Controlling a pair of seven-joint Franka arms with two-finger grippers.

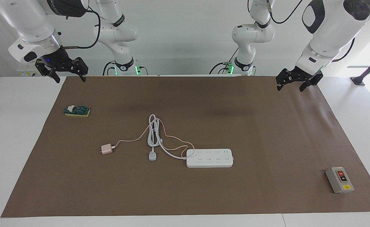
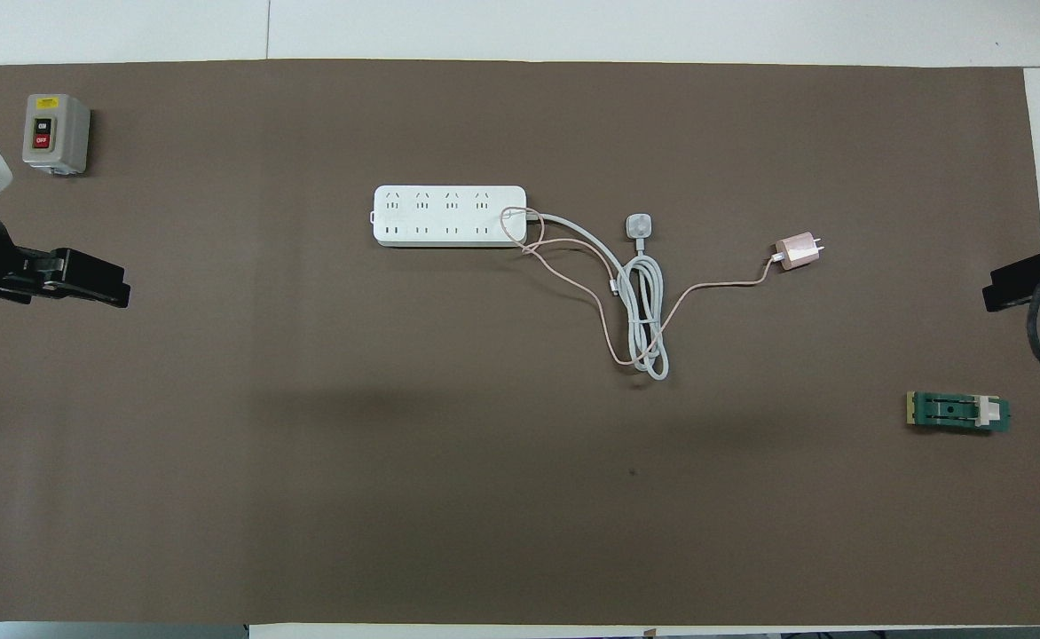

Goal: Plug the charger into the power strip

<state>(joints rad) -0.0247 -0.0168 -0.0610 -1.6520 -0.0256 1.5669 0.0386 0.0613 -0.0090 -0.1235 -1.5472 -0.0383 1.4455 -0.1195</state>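
Charger unplugged on the brown mat

The charger (image 1: 106,149) lay at about three o'clock from the power strip (image 1: 209,158), apart from it; both grippers hung open, empty.

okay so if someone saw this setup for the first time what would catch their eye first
Probably the white power strip near the middle of the brown mat, with its thick white cord looped beside it and tangled with a thin pink cable. That cable leads to the small pink charger, lying unplugged toward the right arm's end. Both pincers hang open at the mat's two short ends: the left pincer and the right pincer.
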